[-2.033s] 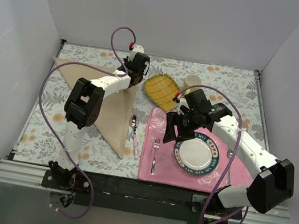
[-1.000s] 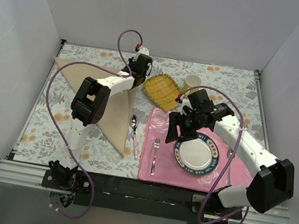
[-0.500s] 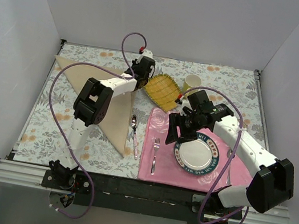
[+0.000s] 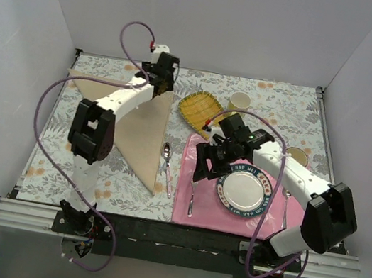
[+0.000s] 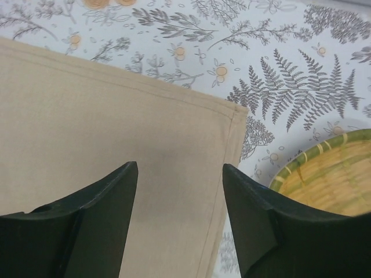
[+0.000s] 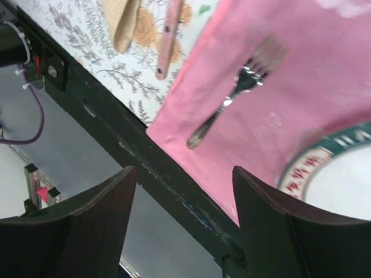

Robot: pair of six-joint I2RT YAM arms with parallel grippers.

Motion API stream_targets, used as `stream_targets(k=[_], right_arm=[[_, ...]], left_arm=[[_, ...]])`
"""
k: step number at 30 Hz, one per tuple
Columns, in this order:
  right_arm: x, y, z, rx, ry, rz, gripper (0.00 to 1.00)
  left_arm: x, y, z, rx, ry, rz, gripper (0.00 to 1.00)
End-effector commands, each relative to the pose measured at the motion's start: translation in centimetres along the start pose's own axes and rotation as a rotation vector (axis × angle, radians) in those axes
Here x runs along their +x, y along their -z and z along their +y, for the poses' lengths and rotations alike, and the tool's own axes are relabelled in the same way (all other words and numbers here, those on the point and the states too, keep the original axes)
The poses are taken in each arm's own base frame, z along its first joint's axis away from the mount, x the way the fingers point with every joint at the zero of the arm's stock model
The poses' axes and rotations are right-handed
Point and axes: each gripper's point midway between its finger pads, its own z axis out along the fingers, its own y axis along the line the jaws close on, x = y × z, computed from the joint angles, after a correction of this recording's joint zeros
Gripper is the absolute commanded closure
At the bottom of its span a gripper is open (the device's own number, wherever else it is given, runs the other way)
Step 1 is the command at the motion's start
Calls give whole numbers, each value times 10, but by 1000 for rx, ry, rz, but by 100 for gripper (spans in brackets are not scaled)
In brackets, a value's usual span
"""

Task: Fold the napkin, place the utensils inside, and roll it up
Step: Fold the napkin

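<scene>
The beige napkin (image 4: 140, 131) lies folded into a triangle on the left of the table, its far right corner (image 5: 232, 111) flat on the floral cloth. My left gripper (image 4: 161, 77) hangs open just above that corner with nothing between its fingers (image 5: 179, 168). A spoon (image 4: 167, 157) lies beside the napkin's right edge. The fork (image 6: 237, 92) rests on the pink mat (image 4: 183, 214), and my right gripper (image 4: 204, 167) hovers open over it, empty (image 6: 184, 171). A second spoon (image 4: 285, 200) lies to the right of the plate (image 4: 264, 189).
A yellow woven tray (image 4: 200, 109) sits right of the napkin's corner, close to my left fingers (image 5: 255, 220). One cup (image 4: 239, 102) stands behind the mat and another (image 4: 297, 156) at its right. The black table edge (image 6: 174, 179) runs under my right gripper.
My left gripper has opened, let go of the napkin corner and risen. The right arm has swung left and down over the fork.
</scene>
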Motion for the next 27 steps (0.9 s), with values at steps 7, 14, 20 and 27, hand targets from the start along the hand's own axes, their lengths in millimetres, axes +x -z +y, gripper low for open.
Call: stream_targets(k=[7,14,20,27], right_arm=[[-22,-76,104,-233,148,59,26],[-28,-127,122,-279,123,136,34],[-30,-149,119,-246,122,154,40],[-8,-160,110,-229,96,191,41]], left_arm=[[-2,50,126,231,576,85,48],[14,9,157,257,643,145,66],[25,-31,186,241,698,156,76],[29,-65,221,215,723,168,82]])
